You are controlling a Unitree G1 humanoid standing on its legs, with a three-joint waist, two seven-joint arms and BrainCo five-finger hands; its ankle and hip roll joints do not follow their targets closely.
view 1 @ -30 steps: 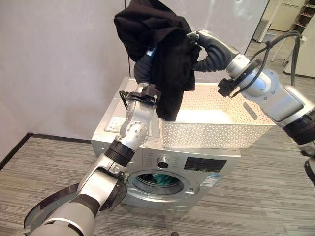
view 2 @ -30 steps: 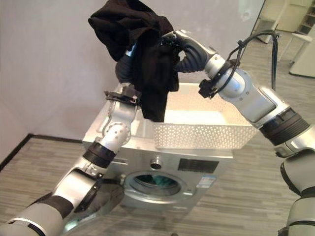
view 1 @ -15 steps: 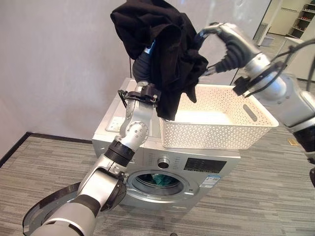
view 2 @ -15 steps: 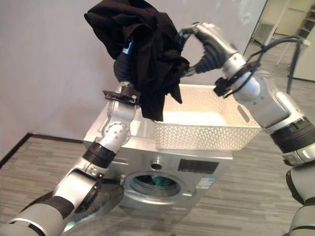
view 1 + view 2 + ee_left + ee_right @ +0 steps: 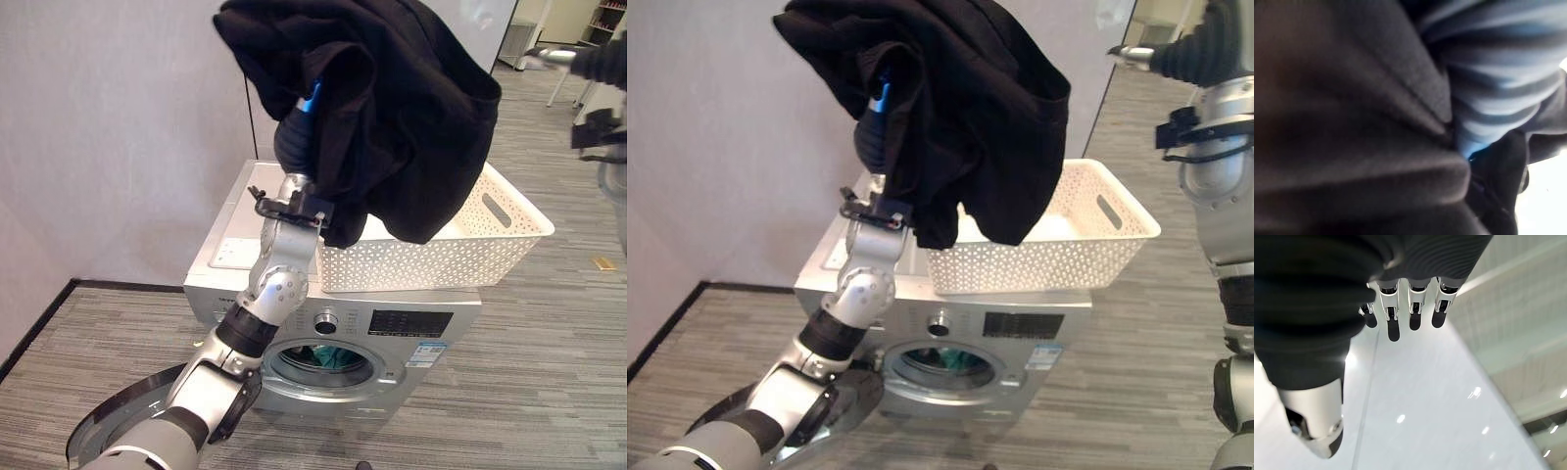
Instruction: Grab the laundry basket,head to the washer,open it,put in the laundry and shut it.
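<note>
Black garment [image 5: 392, 108] drapes the raised left arm (hand buried) above basket [image 5: 509, 230].

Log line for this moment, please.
left hand: under black garment | right hand: open, empty | basket on washer | door open

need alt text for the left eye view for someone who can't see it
A large black cloth garment hangs draped over the robot's raised left arm, above a white perforated plastic laundry basket sitting on top of a silver front-loading washing machine. The washer's round door is open, with teal laundry visible inside the drum.
</note>
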